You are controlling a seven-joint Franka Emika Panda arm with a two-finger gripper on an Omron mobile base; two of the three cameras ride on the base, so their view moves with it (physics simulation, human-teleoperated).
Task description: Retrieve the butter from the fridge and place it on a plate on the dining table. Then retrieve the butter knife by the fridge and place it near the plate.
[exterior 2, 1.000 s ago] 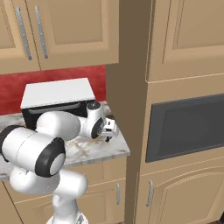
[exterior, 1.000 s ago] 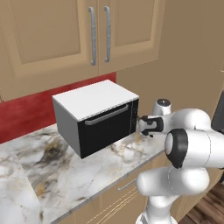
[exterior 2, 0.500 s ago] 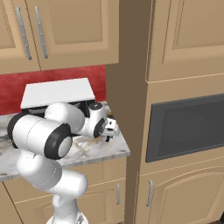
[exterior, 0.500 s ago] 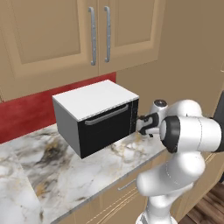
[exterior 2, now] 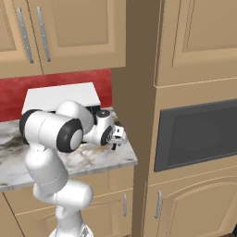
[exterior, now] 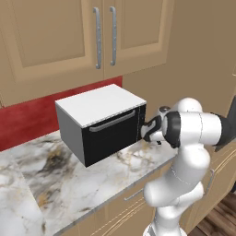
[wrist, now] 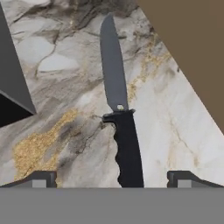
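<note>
The butter knife (wrist: 123, 131) lies flat on the marble counter (wrist: 65, 57), its greyish blade pointing away from me and its black handle toward me. My gripper (wrist: 113, 179) hangs open just over the handle, one fingertip on each side and neither touching it. In the right base view my gripper (exterior 2: 118, 137) points down over the counter's right end (exterior 2: 95, 162), beside the tall cabinet. The hand (exterior: 151, 130) sits just right of the microwave. The butter, fridge, plate and dining table are out of view.
A black microwave (exterior: 101, 124) with a white top stands on the counter close to my hand's left, its dark corner (wrist: 11, 96) near the knife. A tan cabinet wall (exterior 2: 139, 92) borders the counter's right end, with a built-in oven (exterior 2: 199, 134) beyond it. Upper cabinets (exterior: 101, 37) hang overhead.
The arm's upper joints have swung round while the hand stays over the counter's right end. The gripper remains open.
</note>
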